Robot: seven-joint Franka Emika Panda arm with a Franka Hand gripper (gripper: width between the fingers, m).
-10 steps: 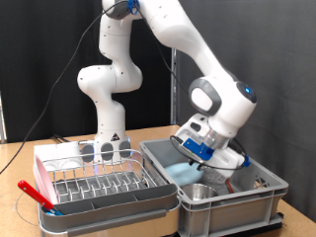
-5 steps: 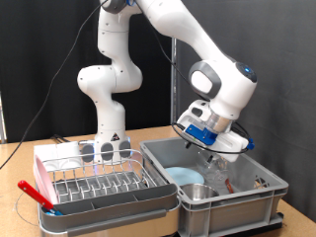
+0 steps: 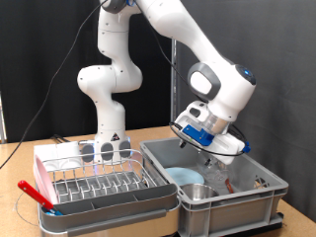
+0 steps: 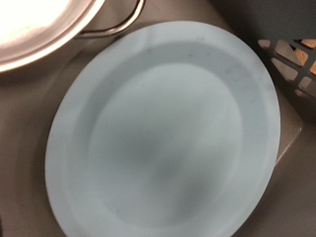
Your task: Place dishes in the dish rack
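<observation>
Down in the grey crate (image 3: 259,188) lies the pale blue plate (image 3: 184,176), flat on the crate floor at the end nearest the dish rack (image 3: 104,183). The wrist view looks straight down onto it: the plate (image 4: 163,133) fills most of the picture, with the rim of the steel bowl (image 4: 44,30) just beside it and slightly over its edge. From the exterior view the bowl (image 3: 200,192) sits in the crate's near corner, close against the plate, and some clear glassware (image 3: 219,170) stands next to them, deeper in the crate. The dishes seem gathered there as a waiting pile, since only a pink plate stands in the rack so far.

Above the plate hangs the hand (image 3: 205,148), tilted and raised over the crate's rim, its camera pointed down at the plate. I cannot tell how far its fingers are parted, and no picture shows anything between them.

Beside the crate, on the wooden worktop (image 3: 25,158), the wire rack rests in its grey tray (image 3: 39,170), its prongs bare as far as I can see, except for the pink plate at the left end. A red-handled utensil (image 3: 35,194) lies at the tray's outer side, away from the crate.
</observation>
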